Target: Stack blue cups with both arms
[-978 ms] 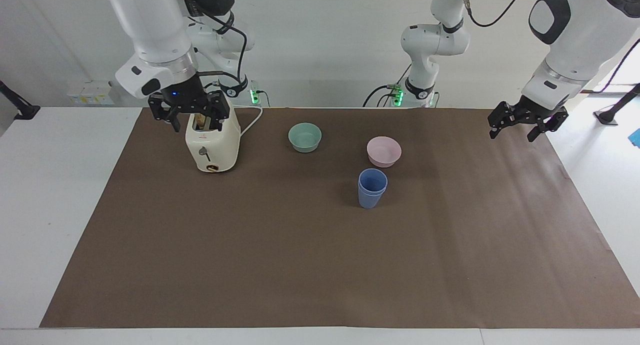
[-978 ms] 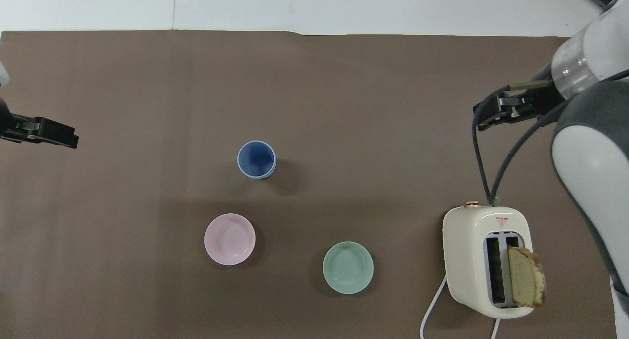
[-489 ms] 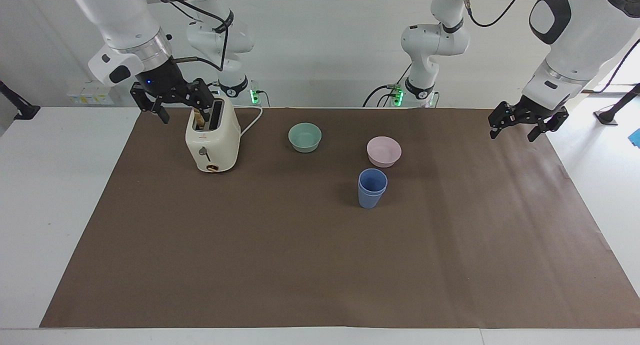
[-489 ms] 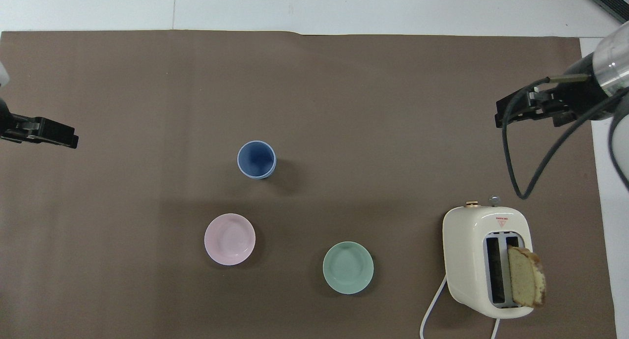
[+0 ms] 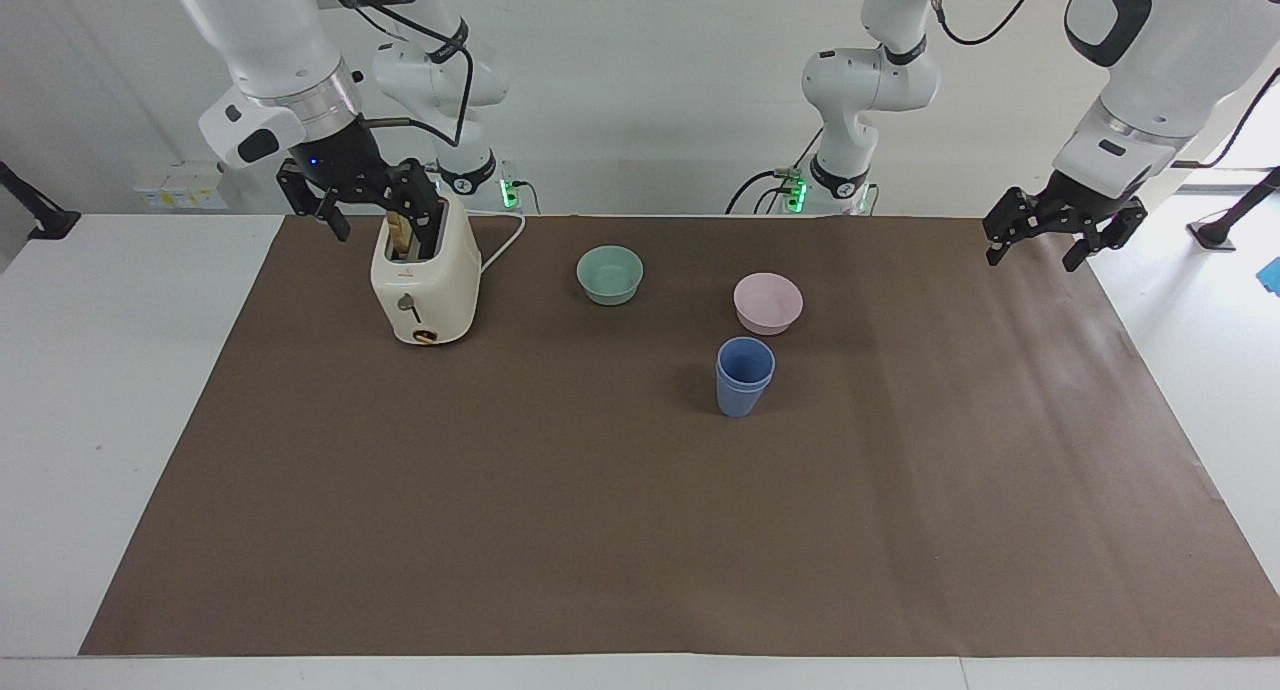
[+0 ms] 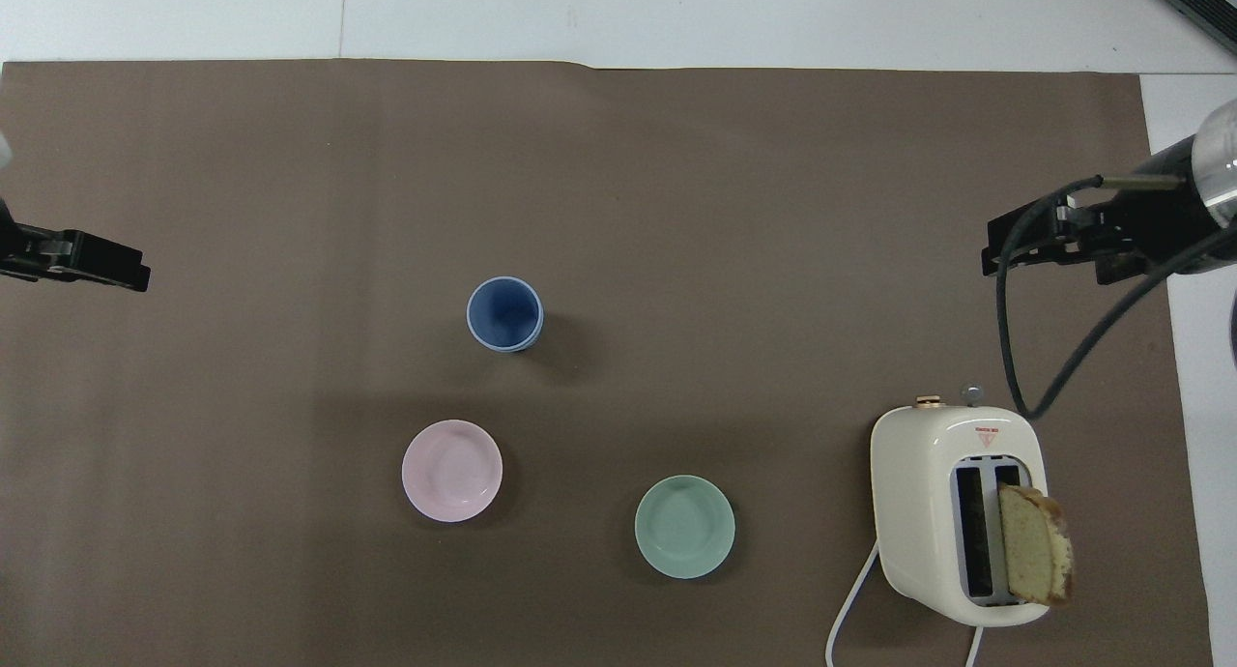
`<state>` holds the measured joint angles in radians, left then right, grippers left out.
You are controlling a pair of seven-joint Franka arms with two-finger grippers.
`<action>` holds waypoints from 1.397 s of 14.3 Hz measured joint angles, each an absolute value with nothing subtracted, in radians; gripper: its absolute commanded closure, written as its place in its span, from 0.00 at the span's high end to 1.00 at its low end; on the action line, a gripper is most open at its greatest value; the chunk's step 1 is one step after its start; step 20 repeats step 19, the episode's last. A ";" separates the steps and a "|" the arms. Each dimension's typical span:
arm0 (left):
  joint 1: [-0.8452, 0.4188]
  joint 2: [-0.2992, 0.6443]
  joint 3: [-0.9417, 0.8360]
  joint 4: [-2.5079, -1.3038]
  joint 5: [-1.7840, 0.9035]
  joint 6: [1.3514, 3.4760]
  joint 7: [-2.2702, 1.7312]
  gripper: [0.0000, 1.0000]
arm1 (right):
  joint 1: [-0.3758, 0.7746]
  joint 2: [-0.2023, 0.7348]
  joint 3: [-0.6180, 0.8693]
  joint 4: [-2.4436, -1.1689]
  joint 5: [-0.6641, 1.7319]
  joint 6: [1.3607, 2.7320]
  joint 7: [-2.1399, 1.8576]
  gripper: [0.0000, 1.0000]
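Two blue cups (image 5: 744, 375) stand nested, one inside the other, as a single upright stack on the brown mat (image 5: 600, 530) in the facing view, just beside the pink bowl (image 5: 768, 302), which lies nearer to the robots. The green bowl (image 5: 610, 274) sits apart from both, toward the right arm's end of the table. The right gripper (image 5: 362, 196) hangs in front of the cream toaster (image 5: 425, 285), its fingers spread and holding nothing; a slice of bread (image 5: 401, 233) stands in one slot. The left gripper (image 5: 1058, 232) hovers over the mat's edge at the left arm's end, fingers apart and empty.

From overhead, the nested blue cups (image 6: 504, 314) show one open mouth, with a second rim just visible below it. They sit farther from the robots than the pink bowl (image 6: 451, 471) and the green bowl (image 6: 684, 527). The toaster (image 6: 957, 512) carries its bread (image 6: 1034, 558) in the outer slot. The left gripper (image 6: 77, 259) shows at the mat's edge, the right gripper (image 6: 1053, 242) over the mat at the right arm's end; both are well apart from the cups.
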<state>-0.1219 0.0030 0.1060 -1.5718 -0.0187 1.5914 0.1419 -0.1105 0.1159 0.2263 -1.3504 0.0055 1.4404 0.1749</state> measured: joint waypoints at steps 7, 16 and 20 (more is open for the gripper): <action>-0.122 -0.007 0.106 -1.572 -0.019 1.579 0.142 1.00 | -0.110 0.114 0.227 -1.359 -0.014 1.456 0.131 1.00; -0.122 -0.007 0.106 -1.573 -0.019 1.574 0.142 1.00 | -0.112 0.114 0.226 -1.360 -0.014 1.457 0.131 1.00; -0.122 -0.007 0.106 -1.573 -0.019 1.574 0.142 1.00 | -0.112 0.114 0.226 -1.360 -0.014 1.457 0.131 1.00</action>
